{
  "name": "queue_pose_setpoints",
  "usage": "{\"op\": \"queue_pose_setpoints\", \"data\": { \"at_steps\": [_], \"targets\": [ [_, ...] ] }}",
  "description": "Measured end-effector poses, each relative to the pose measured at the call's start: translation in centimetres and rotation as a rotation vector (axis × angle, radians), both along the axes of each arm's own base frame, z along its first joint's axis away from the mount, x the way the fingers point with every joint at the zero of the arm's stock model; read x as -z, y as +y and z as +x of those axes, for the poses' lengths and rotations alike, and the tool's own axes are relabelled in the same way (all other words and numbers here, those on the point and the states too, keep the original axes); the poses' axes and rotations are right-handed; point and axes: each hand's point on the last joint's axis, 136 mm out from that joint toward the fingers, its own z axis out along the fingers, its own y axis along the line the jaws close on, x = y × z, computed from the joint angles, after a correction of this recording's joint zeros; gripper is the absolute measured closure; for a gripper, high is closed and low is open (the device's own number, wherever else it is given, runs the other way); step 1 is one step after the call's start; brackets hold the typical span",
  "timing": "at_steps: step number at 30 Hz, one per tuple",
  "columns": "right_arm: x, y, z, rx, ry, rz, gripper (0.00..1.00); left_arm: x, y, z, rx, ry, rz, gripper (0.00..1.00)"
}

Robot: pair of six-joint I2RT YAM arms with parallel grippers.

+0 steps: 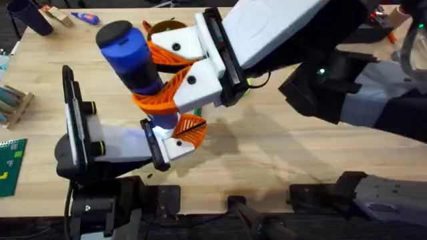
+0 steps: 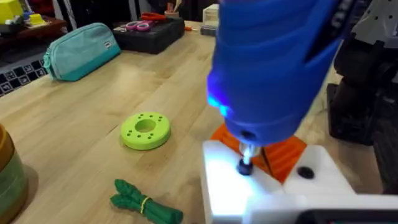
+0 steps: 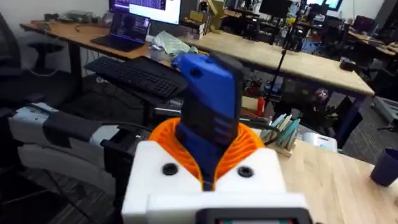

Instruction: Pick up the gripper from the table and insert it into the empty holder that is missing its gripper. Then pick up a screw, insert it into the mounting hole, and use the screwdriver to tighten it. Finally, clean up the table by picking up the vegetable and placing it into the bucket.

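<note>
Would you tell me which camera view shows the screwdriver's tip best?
The left wrist view: the screwdriver comes down with its metal tip on the white block. Overhead shows its body and black cap; the right wrist view shows its body between the fingers.

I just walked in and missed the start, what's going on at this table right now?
The right gripper is clamped on the blue screwdriver and holds it upright, bit down on a screw in the white base of the small orange gripper. That piece already sits at the end of the holder on the left arm, so this is the tightening step. The green vegetable lies on the table beside a green disc, not yet cleared away.
</note>
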Motion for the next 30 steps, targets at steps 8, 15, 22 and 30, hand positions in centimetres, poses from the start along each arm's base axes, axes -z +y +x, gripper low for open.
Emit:
{"op": "queue_pose_setpoints", "data": {
  "at_steps": [8, 15, 22, 30],
  "targets": [
    [0.23, 0.05, 0.07, 0.002, 0.01, -0.01, 0.949, 0.0, 0.0, 0.0, 0.0, 0.001, 0.0, 0.993],
    [0.31, 0.08, 0.13, 0.005, 0.013, -0.014, 0.949, 0.0, 0.0, -0.01, 0.0, 0.001, 0.0, 0.993],
    [0.34, 0.09, 0.16, 0.007, 0.012, -0.015, 0.949, 0.0, 0.0, -0.01, 0.0, 0.001, 0.0, 0.993],
    [0.34, 0.09, 0.16, 0.007, 0.012, -0.015, 0.949, 0.0, 0.0, -0.01, 0.0, 0.001, 0.0, 0.993]
  ]
}}
